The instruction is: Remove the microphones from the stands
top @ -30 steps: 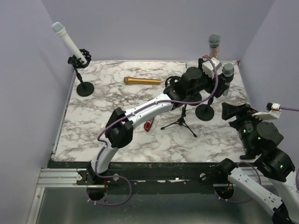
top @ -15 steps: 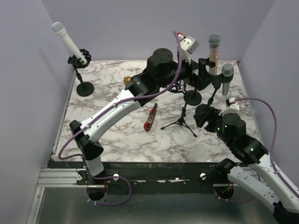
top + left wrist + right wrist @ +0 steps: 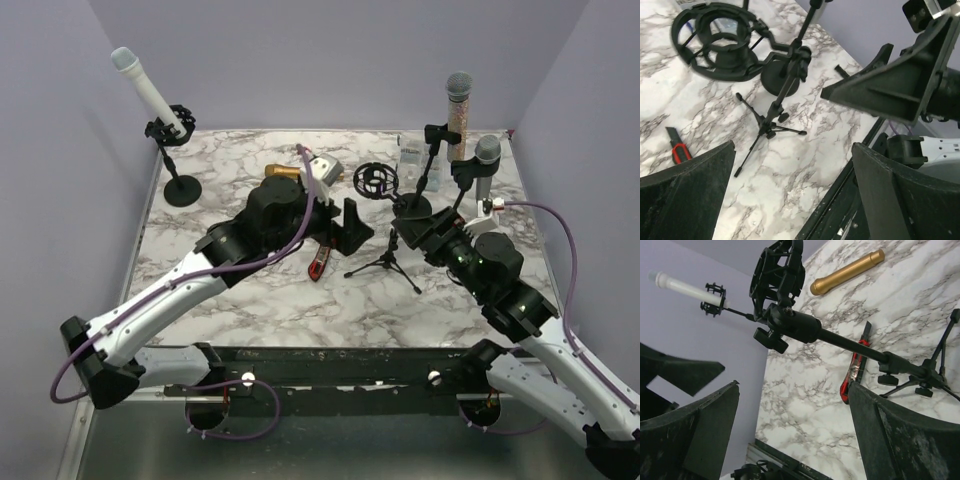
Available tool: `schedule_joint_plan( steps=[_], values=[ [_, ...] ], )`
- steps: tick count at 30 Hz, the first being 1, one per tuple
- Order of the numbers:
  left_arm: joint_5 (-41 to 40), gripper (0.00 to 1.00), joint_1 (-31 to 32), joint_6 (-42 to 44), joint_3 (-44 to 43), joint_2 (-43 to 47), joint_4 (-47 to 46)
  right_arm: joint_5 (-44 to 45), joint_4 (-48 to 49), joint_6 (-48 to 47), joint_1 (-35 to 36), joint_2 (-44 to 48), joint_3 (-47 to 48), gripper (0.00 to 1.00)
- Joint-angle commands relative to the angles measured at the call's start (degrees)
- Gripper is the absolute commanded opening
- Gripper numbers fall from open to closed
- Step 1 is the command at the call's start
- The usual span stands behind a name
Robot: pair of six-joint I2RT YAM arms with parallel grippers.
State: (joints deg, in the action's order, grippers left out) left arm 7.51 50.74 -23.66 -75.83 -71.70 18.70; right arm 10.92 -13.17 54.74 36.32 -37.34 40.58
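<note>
The left gripper (image 3: 348, 226) withdrew to mid-frame as the right gripper (image 3: 794, 386) advanced, both wide open and empty, the upper-right microphone (image 3: 486, 152) still on its stand (image 3: 463, 175).

The white mic (image 3: 140, 85) sits tilted, head up and to the left, clamped in a round-base stand (image 3: 182, 189) at the far left corner. The speckled mic (image 3: 458, 108) stands upright in a clip stand (image 3: 432, 165) at the far right. The grey mic (image 3: 485, 163) stands upright just to its right. The gold mic (image 3: 847, 272) lies flat on the table (image 3: 920, 300). The tripod stand (image 3: 384, 262) stands mid-table and carries a shock mount (image 3: 373, 181).
</note>
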Motion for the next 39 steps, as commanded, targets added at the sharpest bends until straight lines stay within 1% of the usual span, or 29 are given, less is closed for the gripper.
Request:
schedule_joint_plan(
  steps=[1, 4, 8, 11, 14, 18, 20, 23, 39],
  values=[
    [-5.8, 0.99, -0.6, -1.8, 9.7, 11.6, -3.4, 3.4, 3.2, 7.2, -0.2, -3.1, 1.5, 0.9],
    [-6.2, 0.99, -0.7, -3.2, 14.7, 15.7, -5.3, 7.0, 3.8, 11.3, -0.2, -4.2, 1.0, 0.9],
    [-6.3, 0.99, -0.7, -4.3, 17.3, 18.2, -5.6, 10.0, 6.0, 13.0, -0.2, -4.2, 0.2, 0.9],
    [-5.9, 0.99, -0.7, -4.9, 18.7, 19.1, -6.2, 10.3, 9.4, 12.4, -0.2, -2.5, -1.4, 0.9],
    [-5.3, 0.99, -0.7, -5.6, 19.7, 19.7, -7.2, 12.2, 11.0, 14.0, -0.2, -1.4, -3.2, 0.95],
    [-4.8, 0.99, -0.7, -6.2, 20.2, 19.8, -8.3, 14.8, 12.4, 17.3, -0.1, -2.8, -4.6, 0.95],
    [-4.4, 0.99, -0.7, -6.3, 20.1, 19.8, -8.5, 14.8, 16.1, 16.8, -0.2, -3.7, -5.4, 0.95],
    [-4.2, 0.99, -0.7, -6.2, 20.3, 19.9, -8.3, 14.5, 17.9, 16.0, -0.3, -5.3, -5.3, 0.94],
    [-3.8, 0.99, -0.7, -6.7, 21.3, 20.8, -8.5, 16.5, 15.8, 17.6, -0.2, -5.1, -12.0, 0.91]
  ],
)
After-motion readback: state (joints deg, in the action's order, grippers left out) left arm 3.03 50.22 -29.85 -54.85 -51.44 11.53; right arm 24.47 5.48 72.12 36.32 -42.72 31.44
